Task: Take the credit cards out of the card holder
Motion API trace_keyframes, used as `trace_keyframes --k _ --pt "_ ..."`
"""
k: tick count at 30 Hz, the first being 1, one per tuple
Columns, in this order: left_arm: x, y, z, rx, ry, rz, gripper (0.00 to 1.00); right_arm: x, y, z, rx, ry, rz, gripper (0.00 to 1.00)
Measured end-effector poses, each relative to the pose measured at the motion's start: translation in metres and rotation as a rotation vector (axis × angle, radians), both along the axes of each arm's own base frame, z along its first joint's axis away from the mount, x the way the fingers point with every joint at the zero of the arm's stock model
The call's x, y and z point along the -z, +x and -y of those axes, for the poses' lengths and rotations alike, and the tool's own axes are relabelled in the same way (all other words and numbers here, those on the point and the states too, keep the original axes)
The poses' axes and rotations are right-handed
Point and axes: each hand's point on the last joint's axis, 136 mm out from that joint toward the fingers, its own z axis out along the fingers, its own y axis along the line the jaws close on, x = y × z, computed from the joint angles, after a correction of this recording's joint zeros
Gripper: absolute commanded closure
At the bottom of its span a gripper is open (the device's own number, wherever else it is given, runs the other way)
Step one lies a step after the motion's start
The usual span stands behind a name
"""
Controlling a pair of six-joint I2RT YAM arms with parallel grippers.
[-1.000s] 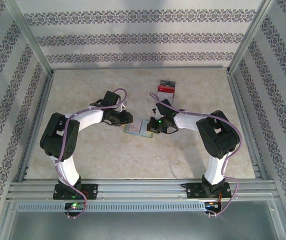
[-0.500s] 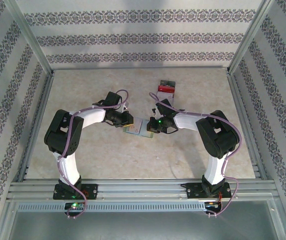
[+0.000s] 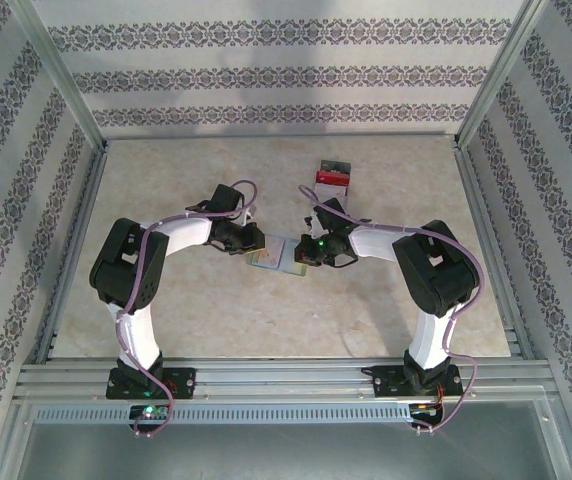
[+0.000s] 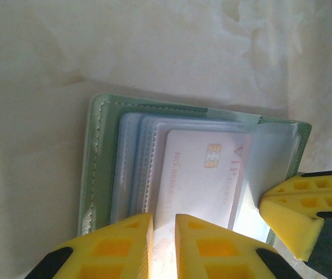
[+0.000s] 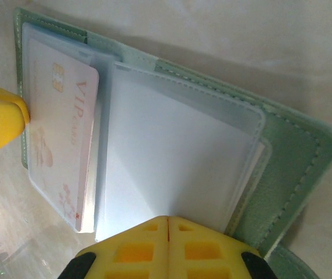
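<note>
Closed right tool pins the grey-green bifold card holder at its 3 o'clock panel; narrow left tool meets the pale pink plastic card, grip unclear.

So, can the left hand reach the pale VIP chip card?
Probably yes: the left hand sits right at the pale VIP chip card, and the green wallet lies open, the right hand at its other half.

The grey-green bifold card holder lies open on the pale marbled worktop, left jaws at its left edge, right jaws at its right. A pale plastic credit card sits in its left sleeve. A red-and-grey card stack lies behind it.
</note>
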Motion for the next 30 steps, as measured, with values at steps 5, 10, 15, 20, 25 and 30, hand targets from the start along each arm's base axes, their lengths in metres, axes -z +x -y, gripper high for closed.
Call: trace_keyframes --k 5,10,15,20,25,30 --pt "0.001 0.000 0.000 0.000 0.001 -0.001 0.83 -0.001 0.000 0.000 0.000 0.012 -0.005 1.00" --pt "0.003 -0.003 -0.001 0.001 0.001 -0.008 0.85 -0.006 0.002 0.004 0.010 0.018 -0.007 1.00" --pt "0.004 -0.003 0.000 0.004 -0.005 -0.007 0.85 -0.034 0.007 0.006 0.020 0.053 0.038 1.00" --pt "0.003 -0.003 0.000 0.006 -0.005 -0.004 0.86 -0.062 0.015 -0.008 0.009 0.136 0.080 0.97" --pt "0.005 -0.003 0.000 0.013 -0.001 -0.001 0.88 -0.071 0.012 -0.027 -0.005 0.210 0.074 0.88" --pt "0.005 -0.003 0.000 0.019 0.002 0.005 0.88 -0.061 0.013 -0.037 0.009 0.252 0.048 0.84"
